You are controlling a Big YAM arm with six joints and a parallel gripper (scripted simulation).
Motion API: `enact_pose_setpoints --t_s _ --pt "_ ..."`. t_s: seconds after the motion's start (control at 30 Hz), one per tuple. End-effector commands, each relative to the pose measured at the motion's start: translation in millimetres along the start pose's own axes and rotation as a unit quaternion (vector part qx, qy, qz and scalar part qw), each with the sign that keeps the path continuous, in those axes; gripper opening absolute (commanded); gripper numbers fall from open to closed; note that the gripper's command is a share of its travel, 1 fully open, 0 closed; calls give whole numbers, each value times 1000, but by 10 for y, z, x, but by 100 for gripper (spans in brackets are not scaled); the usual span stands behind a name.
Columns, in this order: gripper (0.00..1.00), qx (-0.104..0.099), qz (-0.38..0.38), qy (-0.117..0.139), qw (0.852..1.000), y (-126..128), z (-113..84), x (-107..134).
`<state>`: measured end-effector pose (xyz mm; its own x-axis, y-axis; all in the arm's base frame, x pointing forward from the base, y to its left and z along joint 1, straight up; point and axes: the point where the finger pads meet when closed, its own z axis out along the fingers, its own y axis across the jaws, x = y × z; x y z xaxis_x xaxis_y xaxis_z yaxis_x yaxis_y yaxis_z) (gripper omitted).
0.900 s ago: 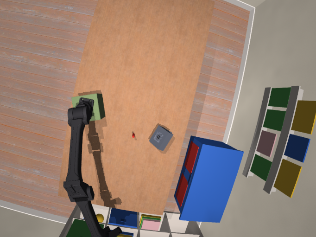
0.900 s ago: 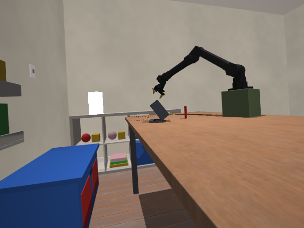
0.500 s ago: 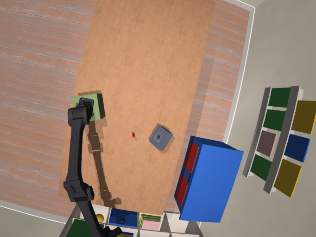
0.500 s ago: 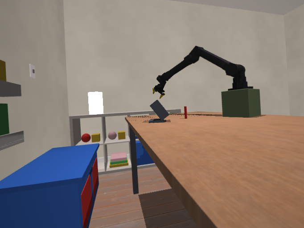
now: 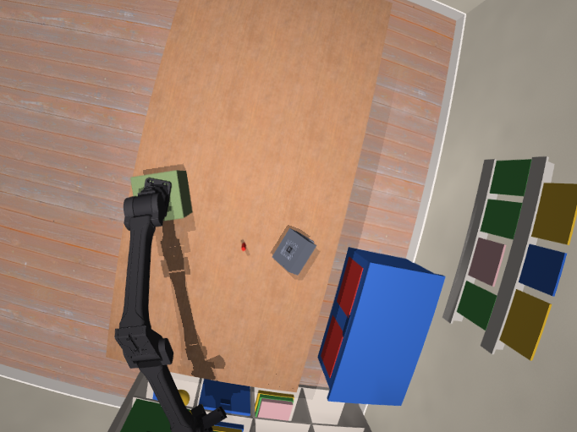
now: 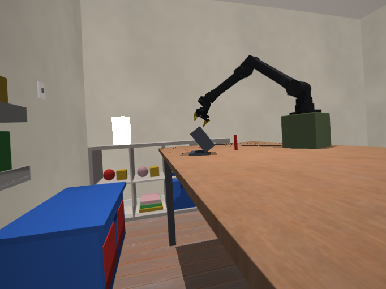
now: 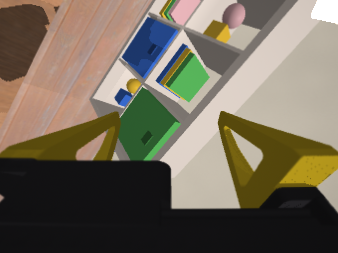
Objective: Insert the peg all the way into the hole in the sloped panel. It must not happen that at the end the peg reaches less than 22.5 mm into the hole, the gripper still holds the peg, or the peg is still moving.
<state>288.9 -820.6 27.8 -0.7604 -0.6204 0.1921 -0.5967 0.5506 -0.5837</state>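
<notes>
Red peg [image 6: 235,142] stands upright on the tabletop [image 6: 289,186], right of the sloped panel [image 6: 202,139]; the hand [image 6: 200,118] hangs past the table's near edge, over the shelf unit, wide and holding nothing.

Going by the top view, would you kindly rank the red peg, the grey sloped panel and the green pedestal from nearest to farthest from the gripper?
The gripper hangs open past the table's near edge, over the shelf unit.
1. Red peg, standing mid-table.
2. Grey sloped panel, to the peg's right, only slightly farther.
3. Green pedestal, at the table's left edge under the arm's base, farthest.
</notes>
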Motion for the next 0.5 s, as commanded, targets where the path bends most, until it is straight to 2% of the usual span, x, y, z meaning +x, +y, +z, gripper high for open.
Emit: enact_pose_setpoints --t_s 0.0,0.13,0.2,0.23,0.47 --pt "100 5 5 -16 1000 -236 -215 -455" --pt "100 -9 11 -29 999 -174 -291 -778" --pt "100 -9 11 -29 999 -174 -291 -778" --pt "100 -8 13 -30 999 -178 -310 -851" --pt "100 -38 22 -52 998 1 -475 -1401"
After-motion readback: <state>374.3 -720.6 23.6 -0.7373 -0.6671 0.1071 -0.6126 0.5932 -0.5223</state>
